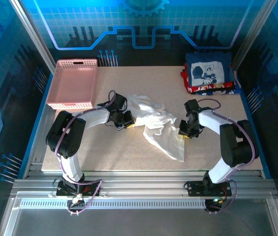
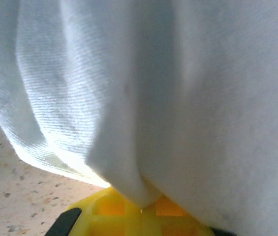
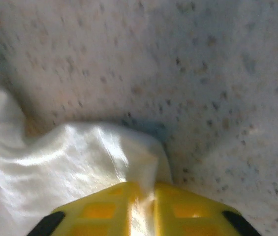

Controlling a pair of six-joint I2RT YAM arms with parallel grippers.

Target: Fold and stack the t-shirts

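Showing a table (image 1: 109,152) with a pink basket (image 1: 70,104) at its far left corner, a crumpled white shirt (image 1: 151,120) at centre, and a folded stack (image 1: 210,90) far right, navy shirt (image 1: 208,73) on top. On bent arms (image 1: 89,119) reaching inward, the left claw (image 1: 128,119) clenches an edge of the white shirt and the right claw is closing on another.

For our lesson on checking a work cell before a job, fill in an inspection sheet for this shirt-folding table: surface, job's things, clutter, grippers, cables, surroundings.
Surface: speckled beige table, no spills seen.
Job's things: white t-shirt crumpled mid-table; folded stack at the far right corner, with a navy printed shirt on top and red beneath.
Clutter: pink basket at the far left corner.
Grippers: left gripper shut on the white t-shirt's left side; right gripper closing on its right side.
Cables: purple cables loop along both arms, clear of the cloth.
Surroundings: blue panels on a metal frame enclose the cell.
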